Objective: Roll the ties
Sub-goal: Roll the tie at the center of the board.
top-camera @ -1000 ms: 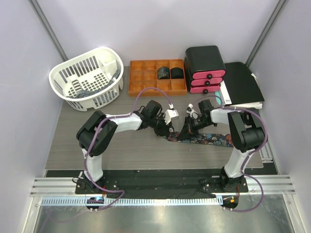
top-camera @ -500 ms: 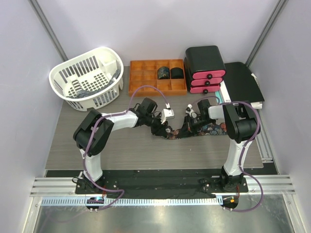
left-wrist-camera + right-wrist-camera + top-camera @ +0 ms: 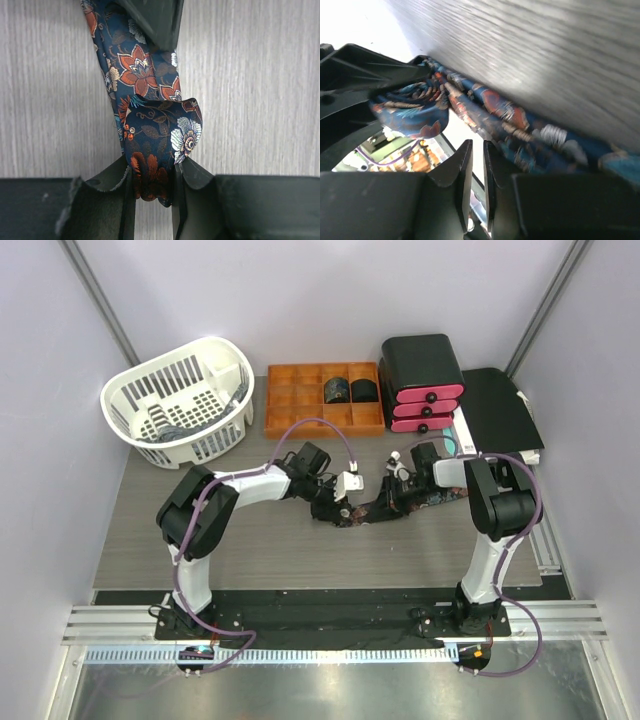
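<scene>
A dark navy tie (image 3: 362,512) with orange and white flowers lies mid-table between both grippers. My left gripper (image 3: 337,506) is shut on its folded end; in the left wrist view the fold (image 3: 159,135) is pinched between the fingers (image 3: 152,187). My right gripper (image 3: 386,502) sits just to the right of it on the tie. In the right wrist view its jaws (image 3: 475,157) stand narrowly open with nothing between them, and the tie (image 3: 490,107) runs just past the right finger. Two rolled ties (image 3: 349,390) sit in the orange tray (image 3: 300,405).
A white basket (image 3: 180,400) holding some dark fabric stands at the back left. A black and pink drawer unit (image 3: 422,380) and a black folder (image 3: 500,410) are at the back right. Purple cables loop over both arms.
The tie's loose length on the right has swung toward the back, still stretched out. The right gripper's jaws have parted slightly. The left gripper keeps its hold on the fold.
</scene>
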Controlling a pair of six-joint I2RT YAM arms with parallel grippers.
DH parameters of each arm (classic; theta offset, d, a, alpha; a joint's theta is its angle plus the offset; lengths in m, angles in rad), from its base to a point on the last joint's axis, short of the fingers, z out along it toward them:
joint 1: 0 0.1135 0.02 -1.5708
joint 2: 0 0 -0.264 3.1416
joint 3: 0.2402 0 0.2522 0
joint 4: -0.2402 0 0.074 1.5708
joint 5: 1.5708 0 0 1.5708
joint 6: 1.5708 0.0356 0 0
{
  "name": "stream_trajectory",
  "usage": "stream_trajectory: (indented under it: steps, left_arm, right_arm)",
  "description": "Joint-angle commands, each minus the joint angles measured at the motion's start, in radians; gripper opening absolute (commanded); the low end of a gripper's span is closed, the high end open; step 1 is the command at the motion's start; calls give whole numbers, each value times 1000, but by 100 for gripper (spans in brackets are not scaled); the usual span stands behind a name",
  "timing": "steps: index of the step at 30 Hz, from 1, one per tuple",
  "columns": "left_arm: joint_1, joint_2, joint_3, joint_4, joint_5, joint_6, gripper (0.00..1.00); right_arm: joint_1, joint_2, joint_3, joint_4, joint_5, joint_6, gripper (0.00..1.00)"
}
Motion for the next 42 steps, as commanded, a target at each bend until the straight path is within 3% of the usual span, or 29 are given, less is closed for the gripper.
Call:
stream_trajectory:
  steps: [1, 6, 13, 21, 25, 28, 31, 42]
  left_arm:
    - [6, 31, -4, -65, -108, 8, 16]
    - [7, 24, -6, -59, -122, 28, 13]
    - [15, 33, 40, -81, -165, 40, 12]
    - [18, 42, 59, -110, -153, 66, 12]
    - [13, 45, 57, -108, -151, 54, 12]
    - [12, 50, 57, -105, -162, 46, 13]
    - [9, 50, 57, -101, -171, 42, 15]
    - [4, 58, 52, -88, -177, 22, 19]
  right_arm:
    - [-11, -78, 23, 79, 31, 12, 21]
    - [-11, -43, 109, 70, 95, -14, 22]
    - [-17, 7, 14, 1, 228, -97, 22]
    - [-25, -50, -30, -8, 167, -63, 22]
    - [-25, -93, 31, 67, 107, 15, 27]
    - [-11, -112, 50, 151, 55, 132, 38]
    - [19, -142, 27, 211, 26, 225, 44]
    - [133, -188, -98, 469, 24, 434, 51]
